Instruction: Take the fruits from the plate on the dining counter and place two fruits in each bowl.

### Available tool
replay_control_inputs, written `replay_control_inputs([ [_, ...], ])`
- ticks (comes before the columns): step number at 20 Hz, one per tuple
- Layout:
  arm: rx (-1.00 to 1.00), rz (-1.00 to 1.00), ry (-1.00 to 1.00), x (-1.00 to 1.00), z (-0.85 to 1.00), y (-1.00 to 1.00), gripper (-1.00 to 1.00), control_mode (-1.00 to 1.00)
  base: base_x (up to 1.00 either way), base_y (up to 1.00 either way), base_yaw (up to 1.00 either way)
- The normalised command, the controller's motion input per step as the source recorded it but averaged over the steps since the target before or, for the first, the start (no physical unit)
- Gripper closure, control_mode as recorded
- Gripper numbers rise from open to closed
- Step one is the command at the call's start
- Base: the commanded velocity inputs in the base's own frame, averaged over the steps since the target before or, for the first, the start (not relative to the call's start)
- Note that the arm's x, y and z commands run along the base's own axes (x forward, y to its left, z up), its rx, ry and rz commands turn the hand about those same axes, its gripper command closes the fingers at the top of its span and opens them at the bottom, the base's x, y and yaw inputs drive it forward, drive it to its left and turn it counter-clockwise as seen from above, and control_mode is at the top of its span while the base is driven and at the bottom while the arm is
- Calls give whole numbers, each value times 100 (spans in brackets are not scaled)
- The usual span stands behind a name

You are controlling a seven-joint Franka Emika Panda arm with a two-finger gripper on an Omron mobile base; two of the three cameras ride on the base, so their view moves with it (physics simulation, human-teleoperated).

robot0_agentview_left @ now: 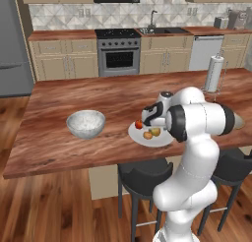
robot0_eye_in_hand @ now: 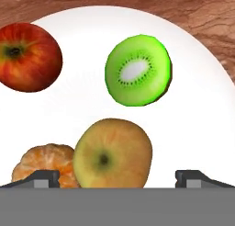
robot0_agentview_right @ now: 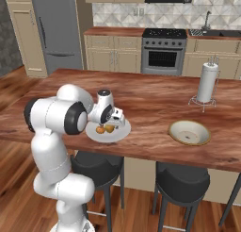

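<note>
1. You see the dining counter (robot0_agentview_left: pixel 98 96) running across the middle of the left base view, a long reddish-brown wooden slab.
2. The white arm rises in the lower right of that view and bends over the near edge of the counter.
3. The plate (robot0_agentview_left: pixel 140 136) lies near the centre of the left base view, close to the counter's near edge; in the right base view you find the plate (robot0_agentview_right: pixel 123 132) left of centre.
4. The pale beige bowl (robot0_agentview_right: pixel 189 132) sits right of centre in the right base view, well apart from the plate.
5. The grey-white bowl (robot0_agentview_left: pixel 86 123) stands left of the plate in the left base view, near it but not touching.
6. The gripper (robot0_eye_in_hand: pixel 117 177) hangs directly over the plate, at the bottom of the hand view. Its jaws are spread wide and pinch nothing; the yellow-green fruit (robot0_eye_in_hand: pixel 112 154) lies between the two tips.
7. The red fruit (robot0_eye_in_hand: pixel 28 56) is at upper left, the bright green fruit (robot0_eye_in_hand: pixel 137 70) at upper centre, the orange fruit (robot0_eye_in_hand: pixel 46 167) at lower left, touching the yellow-green one. All four lie on the plate.
</note>
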Motion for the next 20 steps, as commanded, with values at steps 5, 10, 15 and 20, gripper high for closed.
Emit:
replay_control_inputs([
  [5, 0, -1, 6, 1, -40, 0, -100, -100, 0, 0, 0],
  [10, 0, 0, 1, 9, -19, 0, 100, -100, 0, 0, 0],
  [15, 0, 0, 0, 1, 0, 0, 100, -100, 0, 0, 0],
  [20, 0, 0, -1, -3, 8, -8, 100, -100, 0, 0, 0],
])
